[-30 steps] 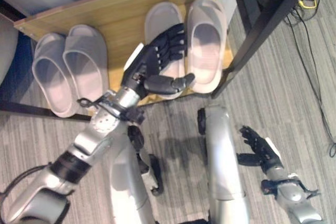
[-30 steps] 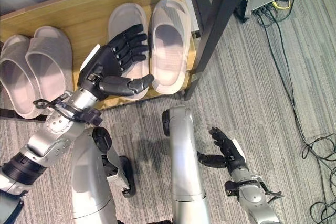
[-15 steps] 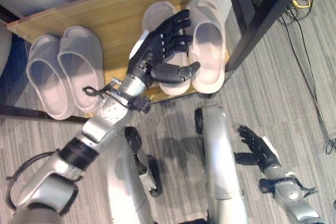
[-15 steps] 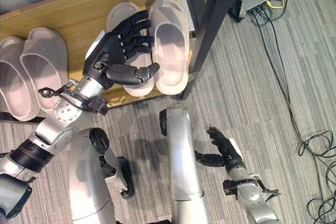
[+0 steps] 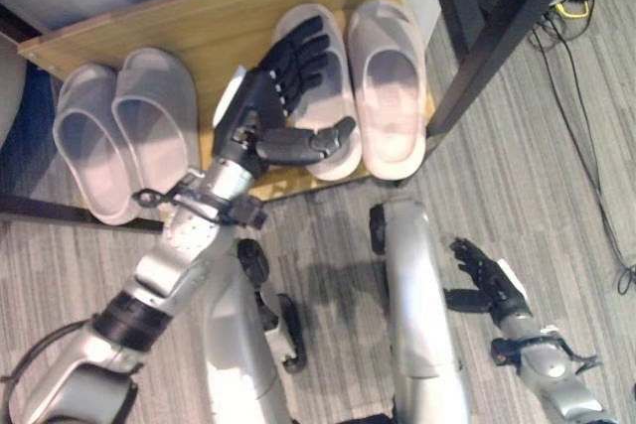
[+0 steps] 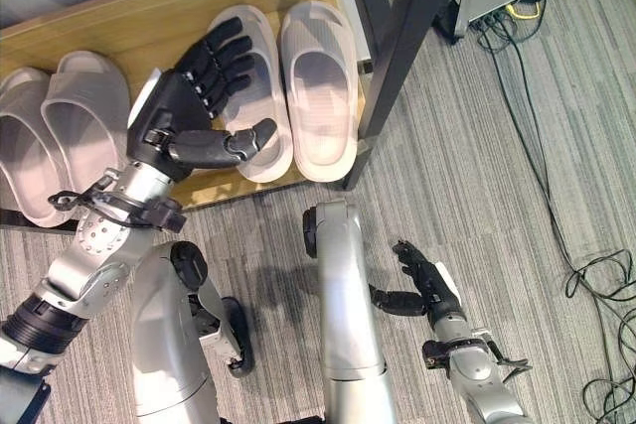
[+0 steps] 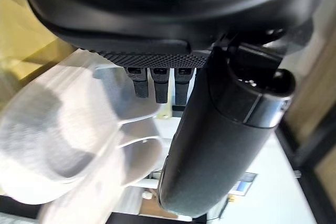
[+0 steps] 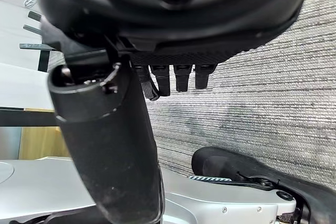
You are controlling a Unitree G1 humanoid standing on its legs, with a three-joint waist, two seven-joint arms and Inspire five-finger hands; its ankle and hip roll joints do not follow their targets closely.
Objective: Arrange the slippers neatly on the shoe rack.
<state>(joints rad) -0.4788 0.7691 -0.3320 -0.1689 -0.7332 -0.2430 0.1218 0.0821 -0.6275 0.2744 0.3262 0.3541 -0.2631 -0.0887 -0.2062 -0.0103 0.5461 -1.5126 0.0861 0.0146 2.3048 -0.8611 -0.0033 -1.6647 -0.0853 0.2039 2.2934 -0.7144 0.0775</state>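
Judging by their look, the pale foam slippers will handle light and springy, best taken by a side wall or the strap. Two pairs (image 5: 129,136) (image 5: 358,86) are held on the wooden shoe rack (image 5: 214,32). The left hand (image 5: 268,116) is spread wide above the right-hand pair, holding nothing; the right hand (image 5: 487,280) hangs relaxed above the carpet.

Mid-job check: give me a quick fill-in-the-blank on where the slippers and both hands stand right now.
1. The wooden shoe rack holds ____ slippers, set as two pairs.
2. The left hand hovers over the right pair with its fingers ____.
3. The right hand hangs low over the grey ____.
4. A black ____ stands just right of the rack.

Missing words: four; open; carpet; table leg
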